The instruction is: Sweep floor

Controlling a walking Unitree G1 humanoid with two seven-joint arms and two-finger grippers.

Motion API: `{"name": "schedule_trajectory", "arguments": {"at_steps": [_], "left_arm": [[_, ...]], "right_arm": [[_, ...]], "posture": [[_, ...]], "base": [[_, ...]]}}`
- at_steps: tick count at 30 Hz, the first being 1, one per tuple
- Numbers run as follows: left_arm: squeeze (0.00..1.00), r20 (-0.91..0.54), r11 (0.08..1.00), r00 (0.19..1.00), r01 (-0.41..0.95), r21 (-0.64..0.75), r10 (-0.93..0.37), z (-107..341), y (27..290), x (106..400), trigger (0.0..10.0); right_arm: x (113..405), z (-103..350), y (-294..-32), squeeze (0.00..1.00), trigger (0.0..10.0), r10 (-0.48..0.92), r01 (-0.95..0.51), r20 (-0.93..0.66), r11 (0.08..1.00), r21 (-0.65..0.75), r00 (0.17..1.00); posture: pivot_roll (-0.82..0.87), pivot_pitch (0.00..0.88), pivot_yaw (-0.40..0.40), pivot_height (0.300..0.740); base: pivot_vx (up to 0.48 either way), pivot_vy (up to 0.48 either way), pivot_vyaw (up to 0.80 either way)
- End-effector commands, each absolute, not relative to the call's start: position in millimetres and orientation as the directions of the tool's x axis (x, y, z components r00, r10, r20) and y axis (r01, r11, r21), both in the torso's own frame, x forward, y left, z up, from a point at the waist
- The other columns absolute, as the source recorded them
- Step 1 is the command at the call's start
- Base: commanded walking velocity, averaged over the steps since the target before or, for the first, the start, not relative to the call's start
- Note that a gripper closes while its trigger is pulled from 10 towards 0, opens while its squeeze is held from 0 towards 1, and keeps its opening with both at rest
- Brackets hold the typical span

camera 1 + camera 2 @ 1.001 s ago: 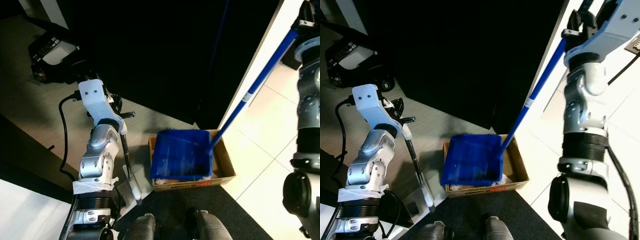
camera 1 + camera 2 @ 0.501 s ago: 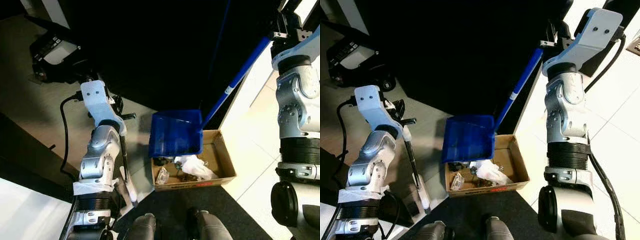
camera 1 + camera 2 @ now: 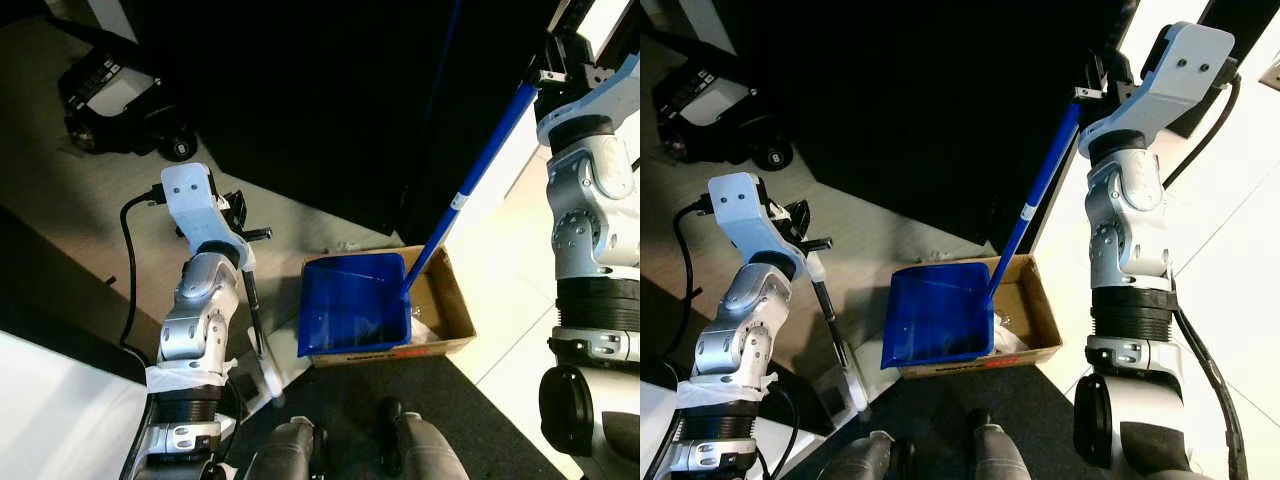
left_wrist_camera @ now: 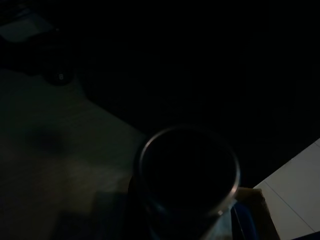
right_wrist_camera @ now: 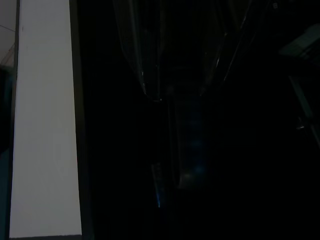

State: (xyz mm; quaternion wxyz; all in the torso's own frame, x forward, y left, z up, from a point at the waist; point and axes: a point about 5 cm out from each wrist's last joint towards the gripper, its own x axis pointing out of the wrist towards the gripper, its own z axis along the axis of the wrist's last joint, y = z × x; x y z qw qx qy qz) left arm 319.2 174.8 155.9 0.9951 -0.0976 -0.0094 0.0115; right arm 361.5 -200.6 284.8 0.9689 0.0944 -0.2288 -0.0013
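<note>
The dustpan (image 3: 355, 315), blue and deep, sits tipped over the open top of a cardboard box (image 3: 440, 310) on the floor, covering most of the box's left part and hiding much of what lies inside; a bit of pale rubbish shows at the dustpan's right edge. Its long blue handle (image 3: 480, 170) rises slantwise up and to the right, with a white band partway along, to the right gripper (image 3: 1092, 85), which is raised high and has its fingers clamped on the handle's upper end. The box stands where grey floor (image 3: 90, 215) meets a dark mat (image 3: 470, 420) in front of the robot's feet, beside a white doorframe (image 3: 500, 170) and pale tiles (image 3: 510, 290) on the right. Behind it is a large black surface. The left gripper (image 3: 240, 215) is bent in at chest height and closed on the top of a thin dark broom (image 3: 255, 320) that stands nearly upright, its pale head down on the floor just left of the box. A black wheeled device (image 3: 110, 100) stands well apart at the far left. Both wrist views are very dark; the left one shows a dim round tube end (image 4: 187, 182).
</note>
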Motion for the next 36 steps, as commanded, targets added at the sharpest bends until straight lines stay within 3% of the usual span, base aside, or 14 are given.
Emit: {"name": "schedule_trajectory", "arguments": {"at_steps": [1,36], "left_arm": [[0.0,0.052,0.981,0.998,-0.012,-0.192,0.023,161.5,173.0,317.3,10.0],[0.0,0.046,0.98,0.998,-0.021,-0.197,0.03,160.7,174.7,317.4,10.0]], "right_arm": [[356.2,296.4,-200.8,0.0,10.0,-0.048,-0.051,0.49,0.981,0.187,0.87],[357.7,294.6,-199.3,0.0,10.0,-0.04,-0.056,0.479,0.981,0.186,0.877]], "posture": [[0.02,0.096,0.027,0.74],[0.03,0.094,0.026,0.74]], "base": [[-0.39,0.0,0.0],[-0.401,0.0,0.0]]}}
